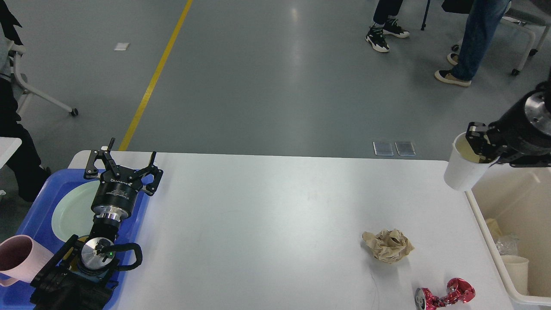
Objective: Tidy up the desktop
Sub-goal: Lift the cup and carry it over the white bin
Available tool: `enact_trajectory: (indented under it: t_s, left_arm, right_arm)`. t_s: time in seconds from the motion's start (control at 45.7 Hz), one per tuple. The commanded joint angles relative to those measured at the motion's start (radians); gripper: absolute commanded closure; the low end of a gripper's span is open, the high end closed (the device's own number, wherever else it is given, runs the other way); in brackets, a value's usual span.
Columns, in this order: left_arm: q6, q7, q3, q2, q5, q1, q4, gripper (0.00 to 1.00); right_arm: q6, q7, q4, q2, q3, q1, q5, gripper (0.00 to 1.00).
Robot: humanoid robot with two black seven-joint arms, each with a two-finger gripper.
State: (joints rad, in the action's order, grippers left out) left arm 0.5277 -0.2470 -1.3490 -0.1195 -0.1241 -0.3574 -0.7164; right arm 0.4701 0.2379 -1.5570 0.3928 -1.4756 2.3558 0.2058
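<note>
The white desktop [267, 224] fills the lower middle of the head view. My right gripper [478, 145] is shut on the rim of a white paper cup [462, 170] and holds it in the air above the desktop's far right corner, at the edge of the cream bin [490, 249]. A crumpled brown paper ball [388, 245] and a crushed red can [443, 295] lie on the desktop at the front right. My left gripper [122, 161] is open and empty above the blue tray [32, 215] at the left.
The blue tray holds a pale green plate [71, 211] and a pink mug [17, 258]. The bin holds a white cup [515, 271] and clear plastic scraps. People's legs and chair wheels stand on the grey floor beyond the table.
</note>
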Motion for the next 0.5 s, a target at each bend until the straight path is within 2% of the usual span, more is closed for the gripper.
enact_trajectory:
  t_s: [0.0, 0.088, 0.285, 0.394, 0.482]
  left_arm:
    - [0.000, 0.000, 0.001, 0.000, 0.000, 0.000, 0.000, 0.04]
    - [0.000, 0.000, 0.001, 0.001, 0.001, 0.000, -0.001, 0.04]
    - [0.000, 0.000, 0.001, 0.000, 0.000, 0.000, 0.000, 0.04]
    - [0.000, 0.000, 0.001, 0.000, 0.000, 0.000, 0.000, 0.04]
    - [0.000, 0.000, 0.001, 0.000, 0.001, 0.000, 0.000, 0.04]
  right_arm:
    - [-0.047, 0.000, 0.087, 0.075, -0.054, -0.139, -0.012, 1.00]
    - [-0.064, 0.001, 0.202, 0.172, -0.060, -0.268, -0.037, 1.00]
    - [-0.080, 0.000, 0.465, 0.299, -0.002, -0.513, -0.068, 1.00]
    - [-0.157, 0.001, 0.626, 0.345, 0.125, -0.729, -0.068, 1.00]
    - [-0.267, 0.001, 0.745, 0.347, 0.265, -0.938, -0.066, 1.00]
